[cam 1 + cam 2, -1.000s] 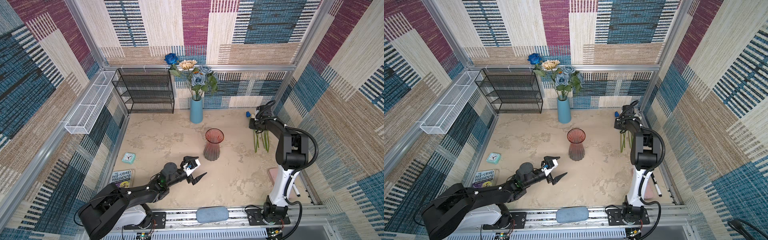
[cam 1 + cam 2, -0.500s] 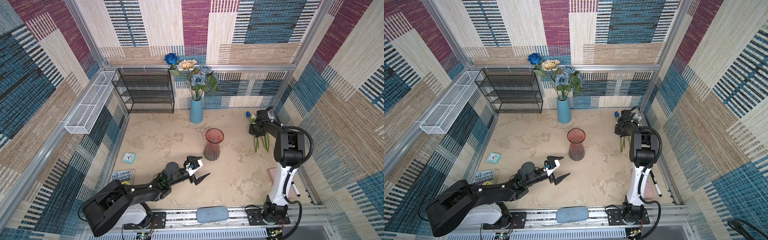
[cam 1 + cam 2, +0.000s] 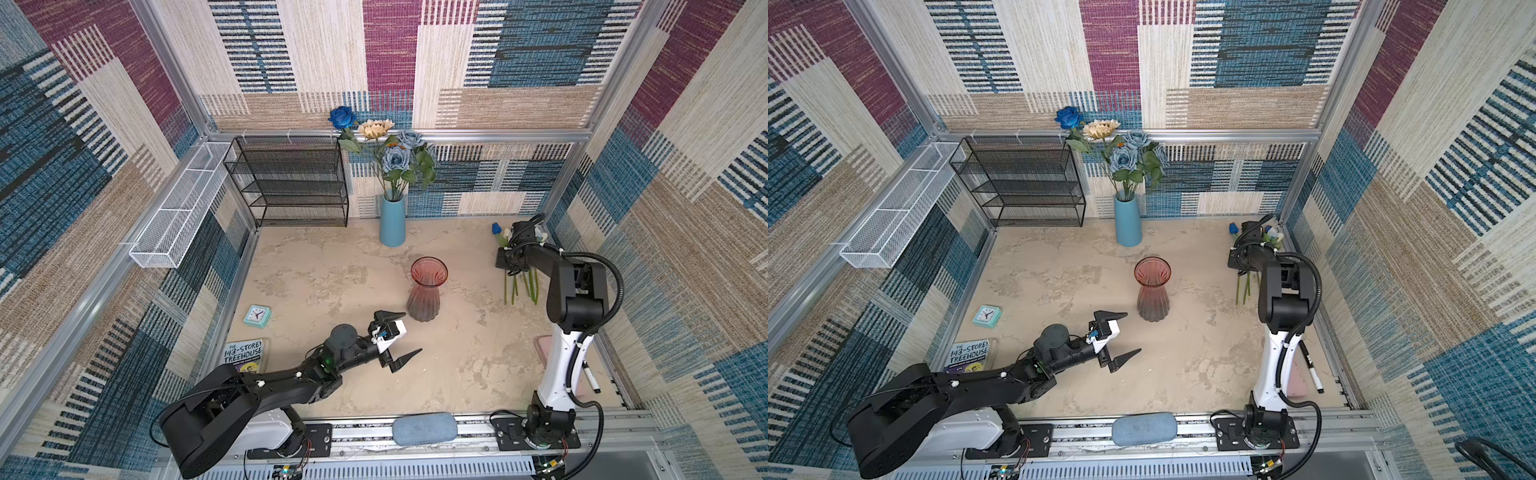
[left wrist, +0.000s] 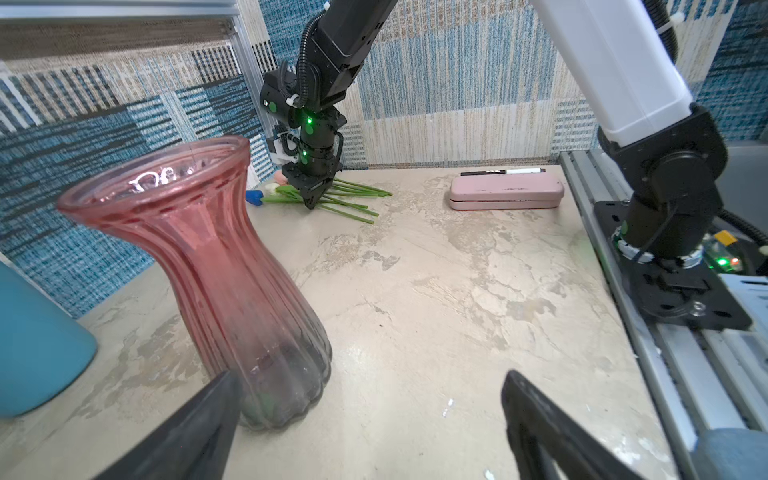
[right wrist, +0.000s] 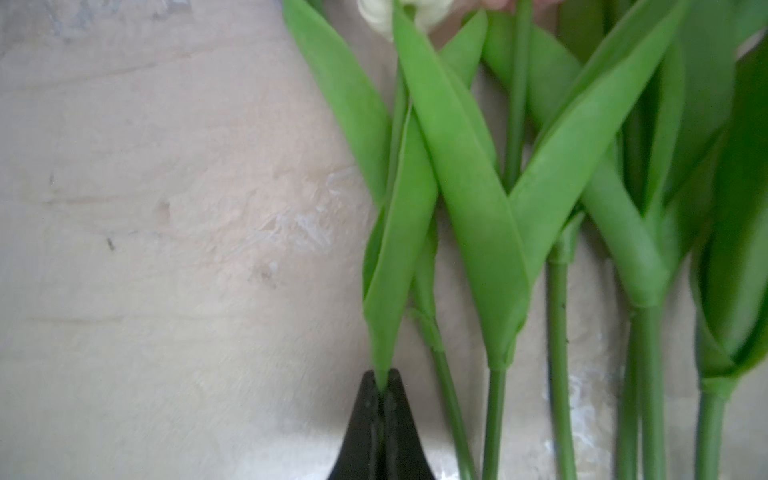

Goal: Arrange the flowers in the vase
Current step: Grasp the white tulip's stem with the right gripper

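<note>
The empty pink ribbed glass vase (image 3: 428,291) (image 3: 1152,291) (image 4: 208,270) stands mid-table. My left gripper (image 3: 411,332) (image 3: 1132,332) (image 4: 372,376) hovers just in front of its base, open wide, with nothing between the fingers. Several short tulips, the flowers (image 3: 519,286) (image 3: 1244,286) (image 4: 345,199), lie by the right wall. My right gripper (image 3: 505,266) (image 4: 311,203) (image 5: 380,378) points down onto them, shut on the lower end of one tulip's green leaf (image 5: 399,270). A white bloom (image 5: 399,12) shows above it. More flowers stand in a blue vase (image 3: 392,224) at the back.
A black wire shelf (image 3: 291,183) and a white wire basket (image 3: 178,208) line the back left. A small clock (image 3: 257,316) and a book (image 3: 245,355) lie at the left. A pink case (image 4: 505,191) and a marker (image 4: 503,171) lie by the right arm's base.
The right gripper has come down onto the tulips and shut on one. The left gripper has opened wider and edged towards the pink vase.
</note>
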You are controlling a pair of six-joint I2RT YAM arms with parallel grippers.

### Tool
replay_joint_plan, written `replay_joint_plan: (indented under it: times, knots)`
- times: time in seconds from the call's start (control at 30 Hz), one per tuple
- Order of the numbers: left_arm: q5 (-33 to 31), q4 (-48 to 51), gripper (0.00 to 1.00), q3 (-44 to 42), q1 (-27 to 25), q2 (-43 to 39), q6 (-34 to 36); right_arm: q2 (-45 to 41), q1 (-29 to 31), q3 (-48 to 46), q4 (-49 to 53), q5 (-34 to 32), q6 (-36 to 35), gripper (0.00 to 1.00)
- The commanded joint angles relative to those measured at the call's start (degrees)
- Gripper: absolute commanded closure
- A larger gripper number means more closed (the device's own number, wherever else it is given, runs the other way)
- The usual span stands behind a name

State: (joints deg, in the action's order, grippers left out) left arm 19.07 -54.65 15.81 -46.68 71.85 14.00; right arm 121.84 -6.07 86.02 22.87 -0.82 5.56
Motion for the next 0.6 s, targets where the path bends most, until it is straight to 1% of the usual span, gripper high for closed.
replay_joint_plan:
  times: [0.0,0.17,0.27,0.37,0.47,0.57]
  knots:
    - [-2.72,-4.4,0.0,-1.41,-0.08,-1.07,-0.29,-3.86,0.0,-1.96,-0.84,4.18,1.23,1.0]
    - [-8.67,-9.79,0.0,-4.51,-0.08,-3.11,-1.62,-12.97,0.0,-6.23,-4.49,8.82,2.6,1.0]
    - [-9.36,-9.81,0.0,-5.44,-0.07,-4.93,-1.03,-19.17,0.0,-9.29,-6.93,12.17,3.05,1.0]
    - [-10.52,-8.59,0.0,-5.96,-0.08,-7.1,-1.39,-26.37,0.15,-13.12,-11.19,17.3,3.33,1.0]
    - [-12.12,-8.04,0.0,-6.47,-0.08,-8.68,-1.11,-34.31,0.84,-17.16,-17.22,23.97,3.04,1.0]
    - [-14.28,-8.03,0.0,-7.01,-0.06,-9.36,-1.36,-43.21,2.67,-23.62,-28.23,31.84,3.29,1.0]
